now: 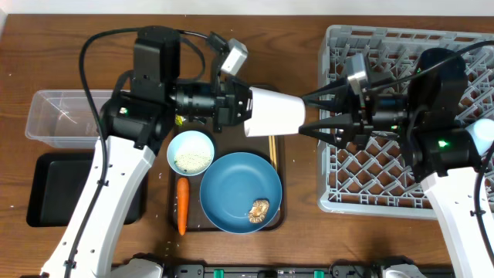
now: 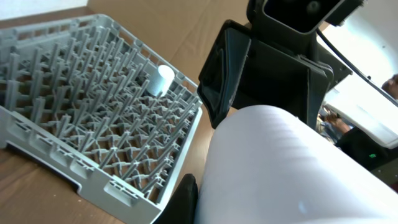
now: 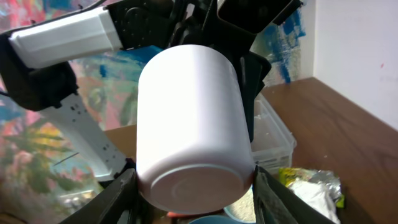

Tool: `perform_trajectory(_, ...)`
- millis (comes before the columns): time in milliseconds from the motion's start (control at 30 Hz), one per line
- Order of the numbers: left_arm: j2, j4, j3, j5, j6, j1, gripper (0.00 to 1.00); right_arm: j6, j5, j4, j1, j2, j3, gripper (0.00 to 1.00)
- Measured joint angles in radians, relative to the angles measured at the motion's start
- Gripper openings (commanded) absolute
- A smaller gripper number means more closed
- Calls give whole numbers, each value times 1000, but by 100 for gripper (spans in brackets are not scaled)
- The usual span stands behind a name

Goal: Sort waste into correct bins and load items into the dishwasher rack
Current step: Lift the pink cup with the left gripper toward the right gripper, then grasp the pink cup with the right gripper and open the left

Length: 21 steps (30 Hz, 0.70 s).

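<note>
pale cup [image 1: 274,113]: in the air on its side, over the back-right part of the brown tray [image 1: 193,218]. Its mouth faces the left arm and its base faces the rack [image 1: 386,46].
left tool [image 1: 245,113]: clamped on the pale cup at the rim end and carrying it. In the left wrist view a black finger [image 2: 183,199] lies against the cup wall.
right tool [image 1: 307,114]: spread, with one finger on each side of the cup base. In the right wrist view the fingers [image 3: 112,199] sit just beside the base; can't tell if they touch.
rack: on the tabletop [image 1: 301,232], right side, under the right arm.
blue cup [image 1: 485,133]: in the rack at its right edge, partly behind the right arm.
plate [image 1: 231,181]: on the brown tray, front right.
scrap [image 1: 258,208]: on the plate, near its front-right rim.
bowl [image 1: 191,150]: on the tray, just beside the plate's back-left edge.
rice [image 1: 191,158]: inside the bowl.
carrot [image 1: 182,205]: on the tray, left of the plate, in front of the bowl.
chopsticks [image 1: 272,150]: on the tray at the plate's back-right, with their far ends hidden under the pale cup.
wrapper [image 3: 308,186]: near the tub [image 1: 54,116]; mostly hidden under the left arm in the overhead view.
tub: tabletop, back left.
black tray [image 1: 54,185]: just in front of the tub.
</note>
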Motion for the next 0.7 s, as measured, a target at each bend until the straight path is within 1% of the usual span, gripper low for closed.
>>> perform_trajectory(133, -2, -5, 0, 8, 0, 22, 6, 3, 79, 11, 55, -2, 0, 48)
perform_trajectory(200, -3, -6, 0, 10, 0, 31, 6, 3, 116, 12, 76, -5, 0, 53)
perform_trajectory(333, -3, -6, 0, 10, 1, 35, 6, 3, 182, 26, 117, -5, 0, 56)
perform_trajectory(567, -3, 1, 0, 5, -2, 11, 6, -2, 212, 31, 143, -6, 0, 68)
perform_trajectory(633, -3, 2, 0, 4, -2, -2, 6, -4, 205, 37, 144, -6, 0, 68)
perform_trajectory(667, -3, 3, 0, 3, -5, -5, 6, -5, 204, 40, 144, -6, 0, 65)
perform_trajectory(700, -3, 3, 0, 2, -6, -5, 6, -4, 201, 43, 145, -6, 0, 58)
